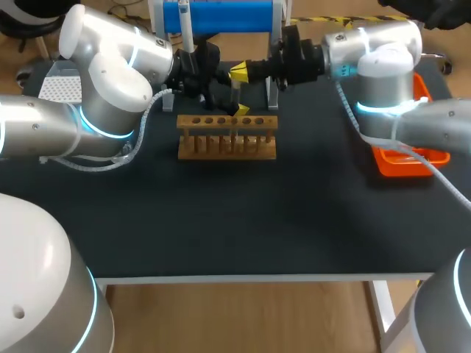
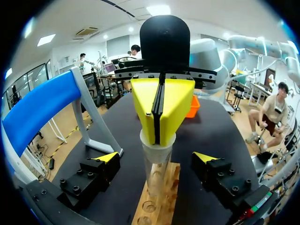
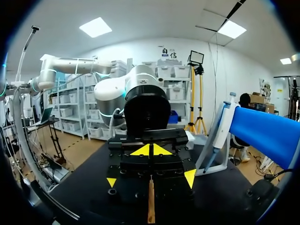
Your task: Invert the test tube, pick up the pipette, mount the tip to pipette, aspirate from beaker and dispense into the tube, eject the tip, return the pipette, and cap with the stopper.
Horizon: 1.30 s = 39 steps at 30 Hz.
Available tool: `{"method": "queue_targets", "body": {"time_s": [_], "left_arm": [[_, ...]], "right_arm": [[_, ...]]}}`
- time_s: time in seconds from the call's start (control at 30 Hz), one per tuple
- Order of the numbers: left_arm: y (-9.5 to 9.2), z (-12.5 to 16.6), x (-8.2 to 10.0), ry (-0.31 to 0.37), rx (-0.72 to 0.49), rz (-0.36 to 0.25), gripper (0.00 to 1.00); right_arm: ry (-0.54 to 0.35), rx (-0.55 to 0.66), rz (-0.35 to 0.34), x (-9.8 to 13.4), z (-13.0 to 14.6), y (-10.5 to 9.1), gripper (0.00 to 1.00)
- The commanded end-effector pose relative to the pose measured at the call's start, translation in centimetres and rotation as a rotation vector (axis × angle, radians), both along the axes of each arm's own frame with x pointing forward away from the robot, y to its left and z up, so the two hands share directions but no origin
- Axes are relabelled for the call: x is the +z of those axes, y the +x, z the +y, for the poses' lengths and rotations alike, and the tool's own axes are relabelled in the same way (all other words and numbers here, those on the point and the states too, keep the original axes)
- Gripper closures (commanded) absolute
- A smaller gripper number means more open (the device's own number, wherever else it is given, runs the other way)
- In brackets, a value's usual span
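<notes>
Two arms of mine met over the far middle of the dark table (image 1: 235, 220) – my left arm (image 1: 110, 88) coming in from the left, my right arm (image 1: 383, 66) from the right. Behind them, at the far edge, stood the blue-topped stand (image 1: 221, 16), with the white pipette (image 1: 185, 26) hanging at its left end. Nearer than that, the wooden rack (image 1: 227, 136) lay crosswise on the table, its row of holes facing up. An orange tray (image 1: 412, 162) sat at the right edge, partly hidden under my right arm.

One clear test tube (image 2: 157, 164) stood upright in the rack with its mouth up, and the holes on the side toward my left gripper were bare. My left gripper (image 2: 157, 158) was released, its fingers spread wide, one on each side of the rack and touching neither rack nor tube. Facing it, my right gripper (image 2: 157, 138) had its yellow fingers pressed flat together, tips down at the tube's mouth – I could not tell whether anything was pinched between them.
</notes>
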<state>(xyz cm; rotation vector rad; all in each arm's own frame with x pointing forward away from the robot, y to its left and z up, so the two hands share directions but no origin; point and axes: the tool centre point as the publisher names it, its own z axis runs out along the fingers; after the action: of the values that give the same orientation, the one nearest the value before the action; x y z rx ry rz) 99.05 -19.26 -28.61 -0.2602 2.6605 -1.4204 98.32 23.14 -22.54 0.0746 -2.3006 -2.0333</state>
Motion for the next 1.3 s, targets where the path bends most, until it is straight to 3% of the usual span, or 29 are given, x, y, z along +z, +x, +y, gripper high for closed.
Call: {"method": "queue_targets", "body": {"time_s": [0.03, 0.47, 0.53, 0.57, 0.6, 0.63, 0.93, 1.3], "left_arm": [[0.1, 0.0, 0.0, 0.003, -0.002, 0.003, 0.00], [0.1, 0.0, 0.0, 0.003, -0.002, 0.003, 0.00], [0.1, 0.0, 0.0, 0.003, -0.002, 0.003, 0.00], [0.1, 0.0, 0.0, 0.003, -0.002, 0.003, 0.00], [0.1, 0.0, 0.0, 0.003, -0.002, 0.003, 0.00], [0.1, 0.0, 0.0, 0.003, -0.002, 0.003, 0.00], [0.1, 0.0, 0.0, 0.003, -0.002, 0.003, 0.00], [0.1, 0.0, 0.0, 0.003, -0.002, 0.003, 0.00]], "right_arm": [[0.006, 0.001, -0.005, -0.5, -0.2, 0.2, 1.00], [0.036, -0.010, -0.033, 2.1, -0.9, 0.6, 1.00], [0.039, -0.019, -0.038, 2.4, -1.2, 0.7, 0.64], [0.039, -0.027, -0.041, 2.6, -1.3, 0.7, 0.52], [0.037, -0.031, -0.043, 2.8, -1.5, 0.7, 0.21], [0.035, -0.035, -0.045, 2.9, -1.8, 0.7, 0.00], [-0.026, -0.091, -0.093, 3.5, -5.1, 0.1, 0.00], [-0.135, -0.196, -0.089, 0.9, -10.4, -1.2, 0.00]]}}
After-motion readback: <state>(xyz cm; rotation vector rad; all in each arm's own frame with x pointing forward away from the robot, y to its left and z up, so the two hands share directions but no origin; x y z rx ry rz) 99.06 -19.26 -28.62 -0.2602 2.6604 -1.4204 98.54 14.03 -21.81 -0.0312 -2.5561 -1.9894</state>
